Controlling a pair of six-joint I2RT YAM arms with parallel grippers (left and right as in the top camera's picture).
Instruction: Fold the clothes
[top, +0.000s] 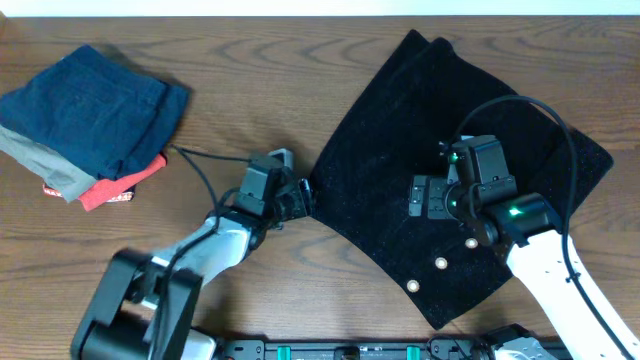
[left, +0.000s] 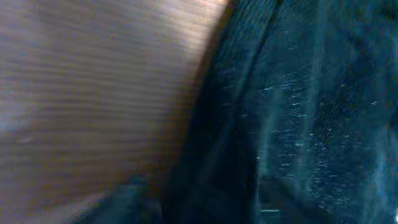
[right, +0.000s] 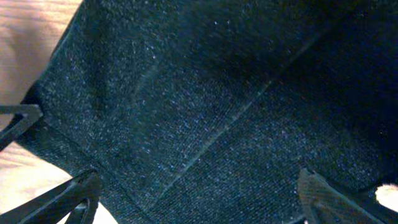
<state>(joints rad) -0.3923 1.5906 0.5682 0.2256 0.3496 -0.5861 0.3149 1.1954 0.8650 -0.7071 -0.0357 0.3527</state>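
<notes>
The black fuzzy garment (top: 400, 140) lies spread flat on the right half of the table, with three white buttons (top: 441, 263) in a row near its lower edge. My left gripper (top: 303, 197) is low at the garment's left corner. Its wrist view is blurred and shows the garment's edge (left: 298, 112) beside bare wood, and the jaws are not clear. My right gripper (top: 415, 197) hovers over the middle of the garment, just above the buttons. It is open and empty, with the fabric (right: 205, 106) and a seam between its spread fingers (right: 199, 205).
A folded stack sits at the far left: a navy blue garment (top: 90, 110) on top of a grey piece (top: 45, 165) and a red piece (top: 120, 187). The wooden table (top: 250, 80) lies between the stack and the black garment. A black cable (top: 200, 160) runs near the left arm.
</notes>
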